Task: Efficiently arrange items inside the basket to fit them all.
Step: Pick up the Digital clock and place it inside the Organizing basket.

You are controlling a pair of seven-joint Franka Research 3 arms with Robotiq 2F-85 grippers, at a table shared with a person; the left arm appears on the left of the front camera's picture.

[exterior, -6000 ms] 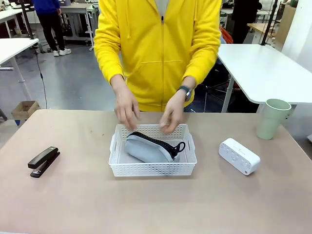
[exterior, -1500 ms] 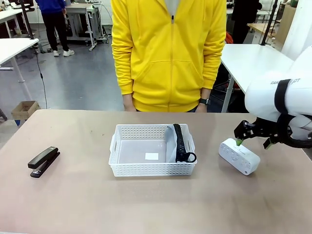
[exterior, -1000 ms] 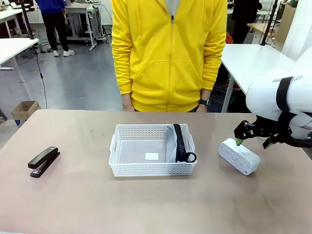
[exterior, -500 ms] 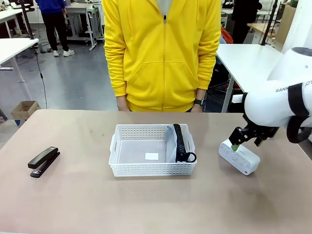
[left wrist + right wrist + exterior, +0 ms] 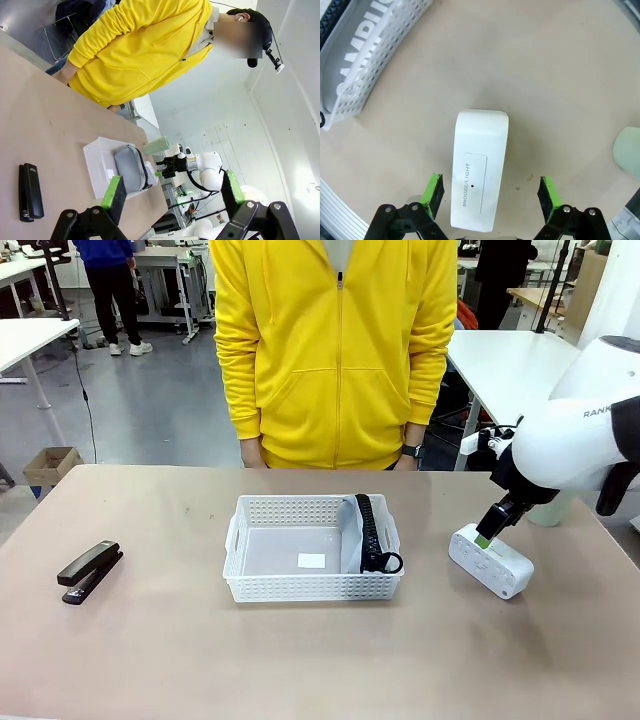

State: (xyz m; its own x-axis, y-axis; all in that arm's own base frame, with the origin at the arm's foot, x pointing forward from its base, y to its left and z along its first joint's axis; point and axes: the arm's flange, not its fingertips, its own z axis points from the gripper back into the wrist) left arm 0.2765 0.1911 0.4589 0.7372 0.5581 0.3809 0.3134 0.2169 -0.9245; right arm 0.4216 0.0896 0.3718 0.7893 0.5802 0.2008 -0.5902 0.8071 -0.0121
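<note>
Right of the basket (image 5: 312, 590), the right gripper (image 5: 490, 192) hangs over the white box (image 5: 479, 170), jaws wide apart to straddle its width. The pouch (image 5: 362, 535) stands on edge against the basket's right wall, sparing floor. The left gripper (image 5: 172, 190) gapes, empty.

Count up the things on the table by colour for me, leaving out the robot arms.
White: 2, the basket and the box
Grey: 1, the pouch
Black: 1, the stapler
Pale green: 1, the cup
Total: 5
</note>
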